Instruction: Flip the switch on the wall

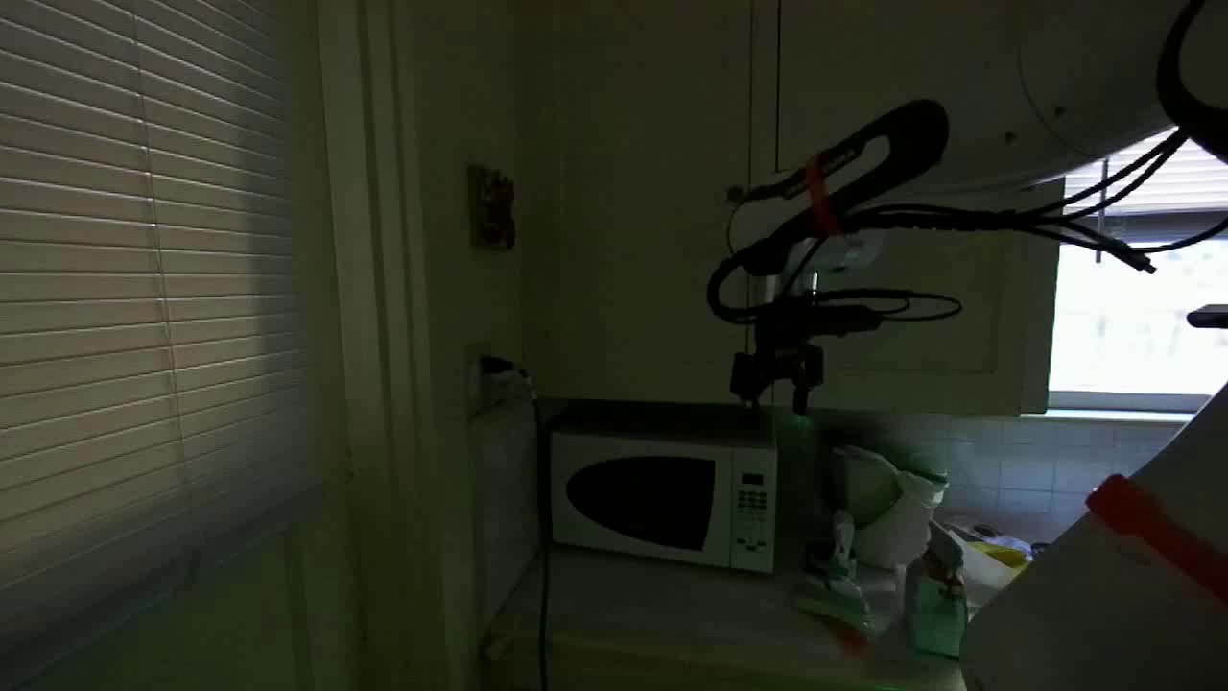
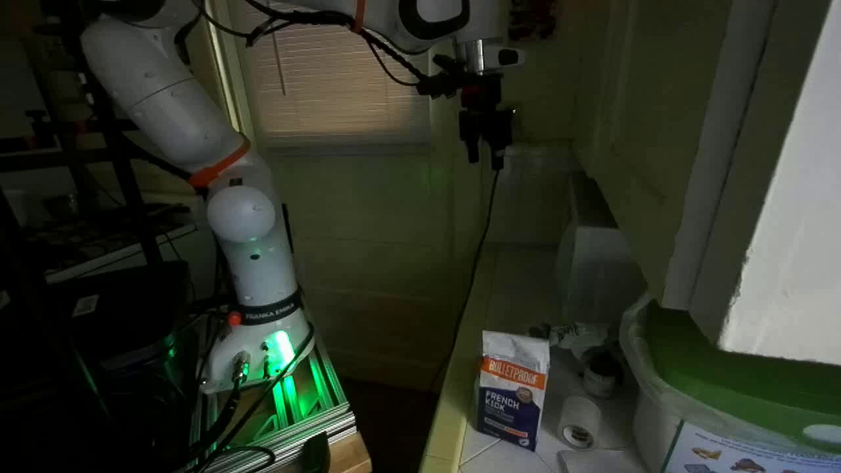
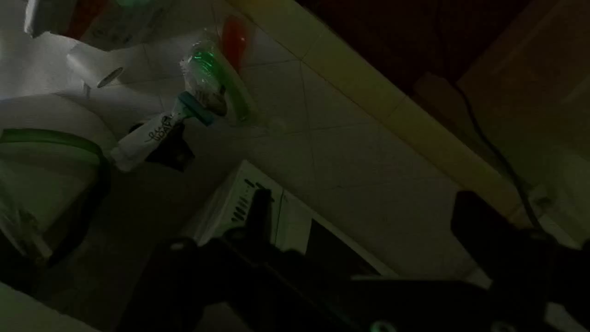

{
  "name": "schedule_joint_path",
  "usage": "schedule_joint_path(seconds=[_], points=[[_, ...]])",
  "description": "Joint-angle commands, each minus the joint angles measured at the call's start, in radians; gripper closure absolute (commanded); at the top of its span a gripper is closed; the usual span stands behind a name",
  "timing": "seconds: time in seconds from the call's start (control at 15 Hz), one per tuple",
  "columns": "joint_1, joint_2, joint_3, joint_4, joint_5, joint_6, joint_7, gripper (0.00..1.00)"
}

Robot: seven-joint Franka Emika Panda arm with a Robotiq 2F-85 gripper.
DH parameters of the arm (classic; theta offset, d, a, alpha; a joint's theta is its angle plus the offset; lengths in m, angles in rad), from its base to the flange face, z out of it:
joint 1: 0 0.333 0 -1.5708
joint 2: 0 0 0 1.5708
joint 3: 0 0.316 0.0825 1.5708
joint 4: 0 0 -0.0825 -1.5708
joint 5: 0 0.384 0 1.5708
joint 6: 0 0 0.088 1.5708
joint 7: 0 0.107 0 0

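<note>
Wrist view: fingers spread, nothing gripped. They point down; in an exterior view what looks like the switch lies well left of them, roughly level, on the wall.

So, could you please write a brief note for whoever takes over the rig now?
End effector: open, nothing held, apart from the cream wall.
Switch: likely the pale plate on that wall, where a dark plug shows; too dark to read whether it is up or down.
Done: no flip can be confirmed.
Left: bring the end effector to the switch and flip it, probably steering around the hanging cord.
</note>
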Motion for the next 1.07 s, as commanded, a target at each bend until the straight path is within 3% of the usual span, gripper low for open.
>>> schedule_joint_path(seconds=[0.0, 0.33, 0.73, 1.0], points=[[-0.003, 0.001, 0.003, 0.003, 0.002, -0.003, -0.002, 0.00], [0.011, 0.016, 0.006, 0.014, 0.005, -0.003, -0.026, 0.00], [0.130, 0.199, 0.141, 0.162, -0.024, 0.123, -0.067, 0.00], [0.189, 0.314, 0.187, 0.271, -0.017, 0.220, -0.179, 0.00]])
